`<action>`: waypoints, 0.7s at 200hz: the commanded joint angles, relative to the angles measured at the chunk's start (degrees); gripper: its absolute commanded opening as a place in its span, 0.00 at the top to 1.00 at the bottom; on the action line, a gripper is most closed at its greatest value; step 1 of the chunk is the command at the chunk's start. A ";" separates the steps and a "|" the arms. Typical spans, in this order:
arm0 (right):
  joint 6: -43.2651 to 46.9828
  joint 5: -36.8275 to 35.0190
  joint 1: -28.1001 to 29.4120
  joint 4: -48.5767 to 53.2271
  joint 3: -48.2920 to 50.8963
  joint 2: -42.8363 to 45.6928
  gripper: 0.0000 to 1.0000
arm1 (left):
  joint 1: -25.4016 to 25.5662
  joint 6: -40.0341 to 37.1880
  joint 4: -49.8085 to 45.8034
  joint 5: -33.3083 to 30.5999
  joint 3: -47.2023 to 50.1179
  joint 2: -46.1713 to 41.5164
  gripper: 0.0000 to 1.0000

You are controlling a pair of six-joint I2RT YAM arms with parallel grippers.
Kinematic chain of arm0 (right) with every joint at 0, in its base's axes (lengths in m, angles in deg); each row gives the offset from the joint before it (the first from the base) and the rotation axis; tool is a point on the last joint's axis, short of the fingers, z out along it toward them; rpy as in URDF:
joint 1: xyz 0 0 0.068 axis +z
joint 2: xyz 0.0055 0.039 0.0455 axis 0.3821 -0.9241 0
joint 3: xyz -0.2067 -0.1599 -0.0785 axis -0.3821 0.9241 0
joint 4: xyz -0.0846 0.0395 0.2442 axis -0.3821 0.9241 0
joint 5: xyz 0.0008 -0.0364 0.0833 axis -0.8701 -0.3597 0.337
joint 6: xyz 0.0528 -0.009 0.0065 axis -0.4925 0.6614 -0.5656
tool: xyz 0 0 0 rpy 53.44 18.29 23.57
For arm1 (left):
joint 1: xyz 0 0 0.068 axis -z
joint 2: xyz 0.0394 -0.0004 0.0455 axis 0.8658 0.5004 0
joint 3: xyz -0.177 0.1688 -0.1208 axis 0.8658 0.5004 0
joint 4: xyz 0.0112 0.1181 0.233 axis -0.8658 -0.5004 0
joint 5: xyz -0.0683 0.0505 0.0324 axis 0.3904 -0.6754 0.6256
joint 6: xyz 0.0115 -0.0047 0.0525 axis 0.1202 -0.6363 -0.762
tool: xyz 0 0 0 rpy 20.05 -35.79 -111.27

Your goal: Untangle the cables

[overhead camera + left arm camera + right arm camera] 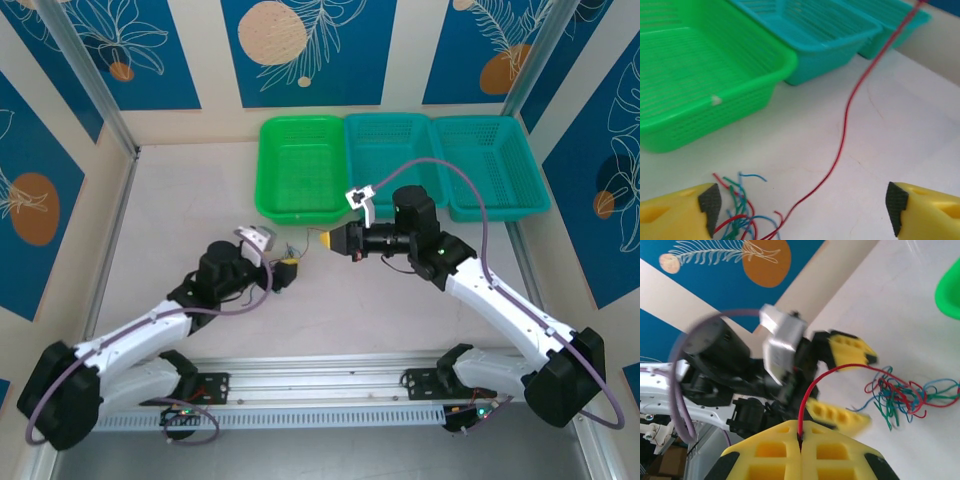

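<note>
The left gripper (803, 207) sits low over the table (180, 220), its yellow fingers (710, 202) spread wide and holding nothing. Beside its left finger lies the tangle of red, blue and green cables (740, 217). One red cable (845, 125) rises rightward from the tangle to the right gripper (800, 434), whose fingers are pinched together on it, near the green basket (300, 165)

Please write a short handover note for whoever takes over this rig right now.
Left gripper: open, beside the tangle of thin red, blue and green wires.
Right gripper: shut on one thin red wire, held above the table.
Tangle: on the white table, before the green plastic basket.
Done: red wire partly drawn out, its other end runs into the tangle.
Left: free it, separate the rest.
</note>
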State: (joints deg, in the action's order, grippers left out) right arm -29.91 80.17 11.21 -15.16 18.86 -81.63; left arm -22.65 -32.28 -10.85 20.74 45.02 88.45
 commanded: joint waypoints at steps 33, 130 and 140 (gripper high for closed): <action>-1.62 4.92 1.22 -3.59 -3.60 0.76 1.00 | 1.76 -5.78 18.11 -16.41 0.30 16.22 0.11; -12.64 4.77 -11.76 -6.17 -6.28 11.24 1.00 | 0.71 15.00 9.22 -36.08 0.15 29.65 0.65; -14.15 4.49 -14.64 -6.99 -6.38 12.88 1.00 | 0.21 16.47 8.51 -37.09 0.62 29.91 0.66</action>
State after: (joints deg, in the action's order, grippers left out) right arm -38.52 83.60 2.05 -16.60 15.04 -74.00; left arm -21.27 -22.16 1.87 -9.99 42.88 116.32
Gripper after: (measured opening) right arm 0.064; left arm 0.348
